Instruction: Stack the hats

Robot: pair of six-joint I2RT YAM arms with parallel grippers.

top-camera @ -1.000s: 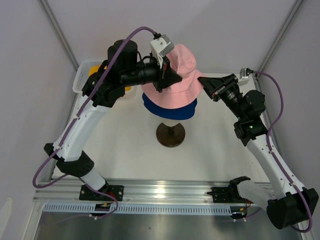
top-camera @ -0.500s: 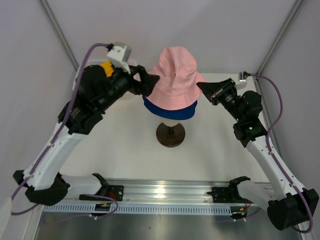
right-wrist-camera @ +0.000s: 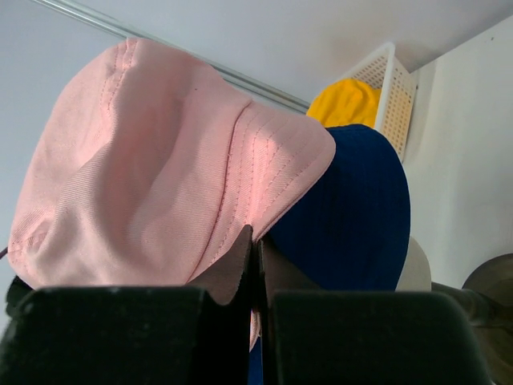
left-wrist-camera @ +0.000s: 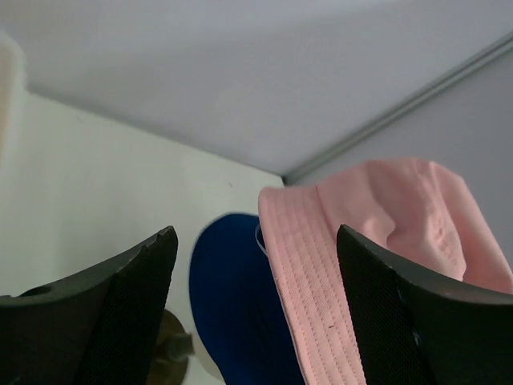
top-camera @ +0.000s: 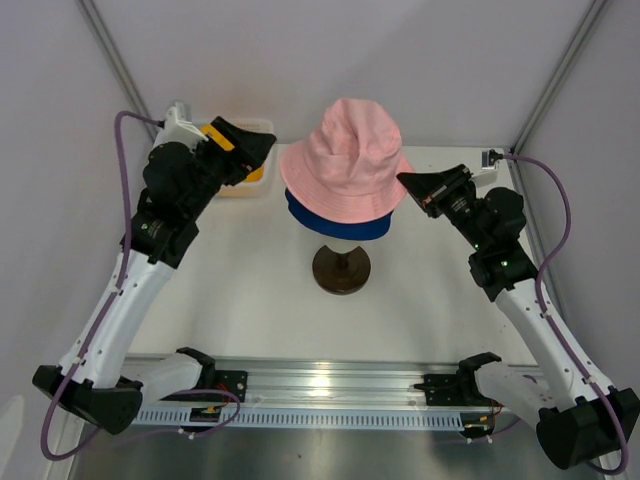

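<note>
Pink cloth tops the pile: the pink hat (top-camera: 345, 165) sits over the dark blue hat (top-camera: 340, 226), and both ride on the cream head (right-wrist-camera: 414, 265), whose dark stand (top-camera: 341, 268) rests on the white bench (top-camera: 250, 290) about midway between my two arms.

From above, I see my left tool (top-camera: 255, 150) off to the far left, hanging over the white basket (top-camera: 262, 125), its fingertips close to the stacked pair. Its own camera adds what the overhead view hides. The two black fingers (left-wrist-camera: 120, 305) stand wide apart with nothing between them, and they frame the blue brim and the pink brim beyond.

My right tool (top-camera: 405, 180) points in from the right, its tip at the edge of the pink brim. From above, I cannot judge the jaws. The right wrist camera shows them pressed together, tips right against the underside of that brim. I cannot tell whether any fabric is caught between them.

That same wrist view looks under the pink brim to the blue hat nested below it. Past both, the yellow hat (right-wrist-camera: 346, 103) lies in the mesh basket, which from overhead is mostly covered by my left arm.
</note>
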